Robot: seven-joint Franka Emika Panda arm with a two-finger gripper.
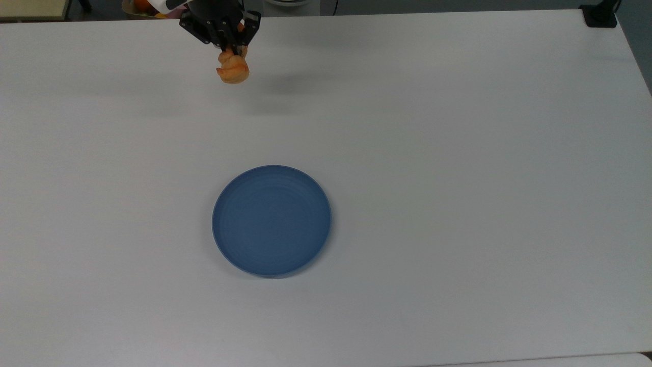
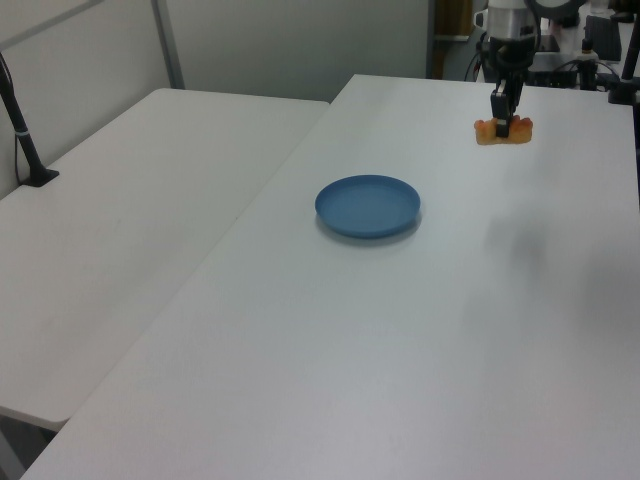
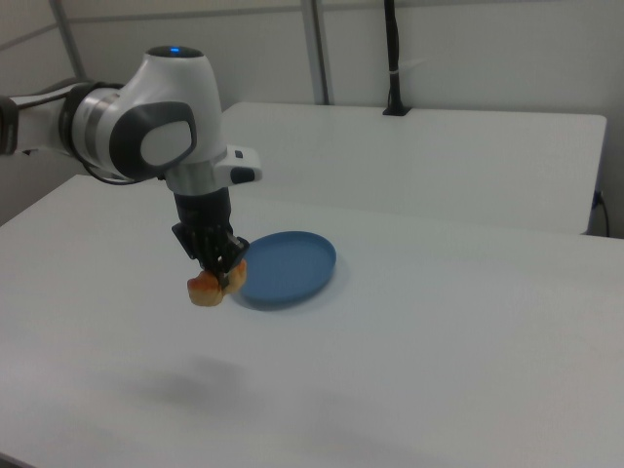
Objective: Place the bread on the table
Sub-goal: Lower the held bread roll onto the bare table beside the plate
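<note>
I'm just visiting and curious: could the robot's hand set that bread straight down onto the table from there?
Probably yes. The hand grips the bread above bare table, with the blue plate off to one side.

The arm [image 1: 204,5] got chopped off by the top view's upper edge, so just the gripper [image 1: 229,51] and a bit of wrist made it in. The fingers covered the top part of the bread [image 1: 233,71] there. In the right view the bread [image 3: 205,289] hid a sliver of the blue plate [image 3: 288,265] rim. The table [image 2: 560,330] ran out past the left view's right and bottom edges. Clutter [image 2: 560,50] behind it was too small to make out.
</note>
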